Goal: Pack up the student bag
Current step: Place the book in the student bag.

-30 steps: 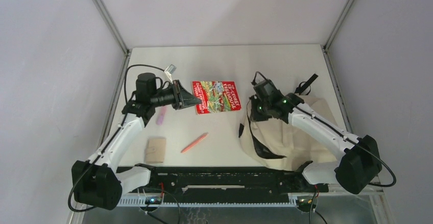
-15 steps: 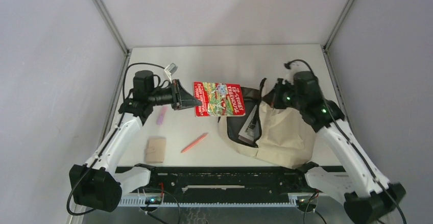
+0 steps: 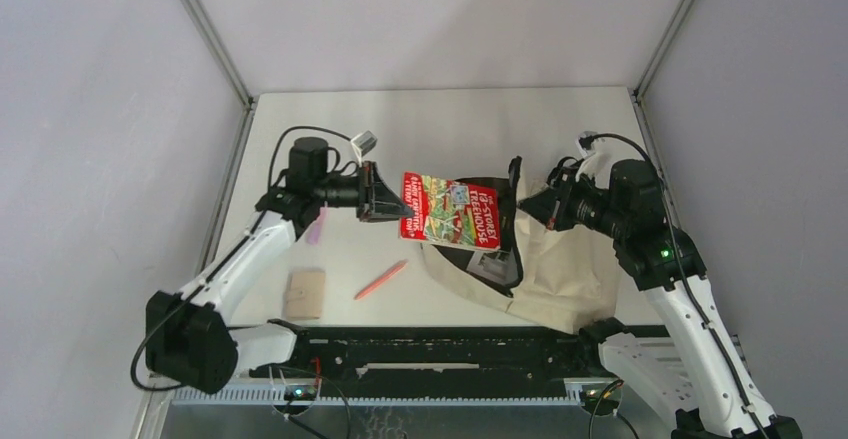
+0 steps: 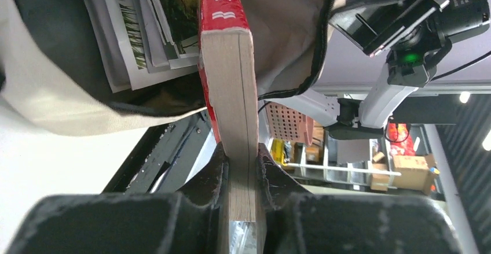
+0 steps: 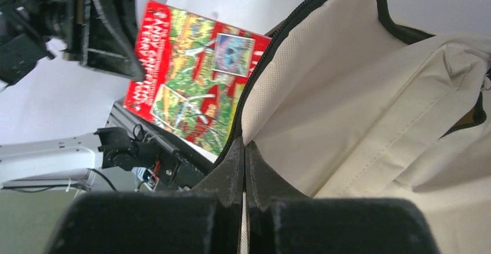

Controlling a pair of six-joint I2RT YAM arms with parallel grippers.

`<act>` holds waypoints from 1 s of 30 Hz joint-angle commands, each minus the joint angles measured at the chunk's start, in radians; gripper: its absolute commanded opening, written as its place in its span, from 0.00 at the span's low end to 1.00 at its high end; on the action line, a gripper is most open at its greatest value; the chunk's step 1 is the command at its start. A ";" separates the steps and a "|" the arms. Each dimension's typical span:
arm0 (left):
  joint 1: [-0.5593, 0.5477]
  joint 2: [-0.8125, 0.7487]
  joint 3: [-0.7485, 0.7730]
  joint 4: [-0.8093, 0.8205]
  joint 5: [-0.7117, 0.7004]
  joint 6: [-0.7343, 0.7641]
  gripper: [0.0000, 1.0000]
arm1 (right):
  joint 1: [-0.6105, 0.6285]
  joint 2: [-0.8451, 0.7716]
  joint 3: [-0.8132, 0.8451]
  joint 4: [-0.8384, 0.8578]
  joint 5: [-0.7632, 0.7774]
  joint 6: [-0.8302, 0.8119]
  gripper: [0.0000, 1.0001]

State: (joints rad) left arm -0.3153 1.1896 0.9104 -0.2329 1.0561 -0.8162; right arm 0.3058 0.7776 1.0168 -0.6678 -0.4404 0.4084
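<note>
the student bag (image 3: pixel 565 269) lies on the right half of the table (image 3: pixel 440 124), towards the near edge. its cream body is slumped flat and its dark-lined mouth is turned to the left. the upper flap of that mouth is lifted off the table. the right pincer (image 3: pixel 537 205) is pinched fully closed on the black zippered rim of the flap and holds it up, so the opening gapes. inside the mouth a few printed booklets or magazines (image 4: pixel 145 28) lie stacked against the dark lining.

a red paperback book (image 3: pixel 450 211) with a busy green and red cover hangs in the air at the bag's mouth. it is tilted, its right end over the lower lip of the opening and just beside the raised flap. the left pincer (image 3: pixel 385 194) has it clamped by the left edge. the jaws stand only as far apart as the book is thick, one finger on each cover.

further left on the table lie an orange pencil (image 3: pixel 381 279), its tip close to the bag, a small tan block (image 3: pixel 305 293) near the front edge, and a pale pink stick (image 3: pixel 315 227) partly under the left arm.
</note>
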 commanded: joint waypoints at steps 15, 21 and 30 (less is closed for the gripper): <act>-0.227 0.434 0.212 0.493 0.055 -0.336 0.00 | -0.014 -0.014 0.011 0.091 -0.148 -0.018 0.00; -0.307 0.597 0.288 0.551 0.017 -0.394 0.00 | -0.014 -0.004 0.011 0.105 -0.164 -0.016 0.00; -0.419 0.791 0.430 0.573 -0.050 -0.436 0.45 | -0.014 0.008 0.011 0.097 -0.138 -0.032 0.00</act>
State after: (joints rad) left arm -0.7055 1.9415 1.2293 0.2783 1.0069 -1.2217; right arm 0.2951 0.7883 1.0134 -0.6403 -0.5621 0.4004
